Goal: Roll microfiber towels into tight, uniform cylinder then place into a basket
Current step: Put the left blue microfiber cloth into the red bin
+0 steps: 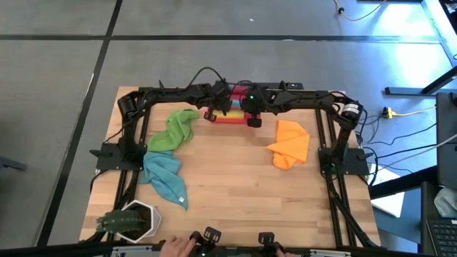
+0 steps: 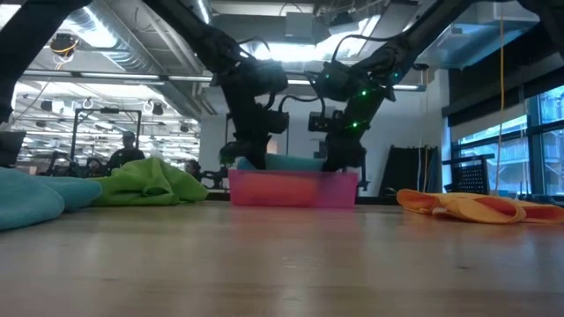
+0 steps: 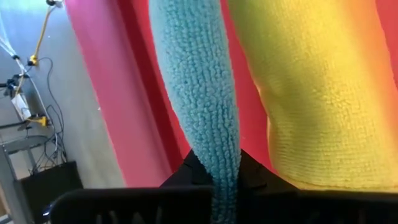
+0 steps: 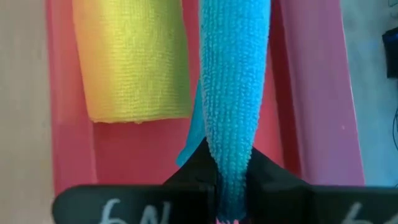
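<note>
The red-pink basket (image 1: 230,118) stands at the table's far edge, with a rolled yellow towel (image 4: 132,57) lying in it. A rolled teal-blue towel (image 4: 233,74) stretches along the basket beside the yellow roll, showing just above the rim in the low view (image 2: 293,163). My left gripper (image 1: 211,114) is shut on its left end, and my right gripper (image 1: 253,120) is shut on its right end. A green towel (image 1: 176,130), a second teal-blue towel (image 1: 164,175) and an orange towel (image 1: 290,144) lie crumpled on the table. My left gripper pinches the left end of the teal-blue roll (image 3: 225,168) between its two fingers, coming from above and pointing down. The roll runs away from the fingers along the basket, beside the yellow roll. My right gripper pinches the right end of the teal-blue roll (image 4: 229,165) between its two fingers, coming from above and pointing down. The roll runs straight on from the fingers, between the yellow roll and the basket's long wall (image 4: 311,93).
A white hexagonal pot with a green plant (image 1: 133,220) stands at the near left corner. A person's hands (image 1: 180,246) show at the near edge. The arms' black frame (image 1: 136,143) runs along the table's left, right and far sides.
</note>
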{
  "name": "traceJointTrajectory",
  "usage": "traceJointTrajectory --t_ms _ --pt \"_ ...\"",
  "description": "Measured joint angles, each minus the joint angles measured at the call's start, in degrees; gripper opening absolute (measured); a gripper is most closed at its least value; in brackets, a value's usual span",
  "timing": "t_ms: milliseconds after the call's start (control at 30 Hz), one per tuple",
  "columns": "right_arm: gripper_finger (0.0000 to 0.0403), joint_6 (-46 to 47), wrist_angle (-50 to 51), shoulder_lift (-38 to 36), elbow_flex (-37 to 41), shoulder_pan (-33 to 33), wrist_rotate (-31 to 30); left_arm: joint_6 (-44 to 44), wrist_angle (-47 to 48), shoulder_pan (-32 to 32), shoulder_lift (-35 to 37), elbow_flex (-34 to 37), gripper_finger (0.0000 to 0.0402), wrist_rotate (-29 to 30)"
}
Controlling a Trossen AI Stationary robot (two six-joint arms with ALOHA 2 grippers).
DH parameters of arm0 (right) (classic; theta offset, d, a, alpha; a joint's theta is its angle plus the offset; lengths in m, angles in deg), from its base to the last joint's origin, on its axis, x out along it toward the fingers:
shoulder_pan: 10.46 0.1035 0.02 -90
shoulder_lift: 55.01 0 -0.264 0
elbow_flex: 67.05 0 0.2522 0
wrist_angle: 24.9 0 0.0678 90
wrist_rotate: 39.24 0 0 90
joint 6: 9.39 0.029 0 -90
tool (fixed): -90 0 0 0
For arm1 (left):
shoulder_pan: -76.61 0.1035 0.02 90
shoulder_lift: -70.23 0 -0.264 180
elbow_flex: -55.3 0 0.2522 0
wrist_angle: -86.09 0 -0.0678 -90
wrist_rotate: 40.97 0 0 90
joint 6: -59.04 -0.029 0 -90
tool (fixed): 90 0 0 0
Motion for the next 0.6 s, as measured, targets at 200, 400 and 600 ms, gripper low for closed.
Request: traceJointTrajectory --t_ms 200,400,600 --pt "0.0022 -0.4 -0.3 0.1 0.1 0.0 -0.1 -0.9 0.0 0.0 -1.6 0.0 0.0002 -0.7" --pt "0.0022 -1.8 0.4 0.1 0.1 0.0 1.6 -1.0 0.2 0.0 -2.4 0.0 0.0005 -1.2" --pt "0.0022 -3.7 1.9 0.1 0.2 0.0 3.8 -1.1 0.7 0.0 -2.4 0.0 0.0012 -4.4"
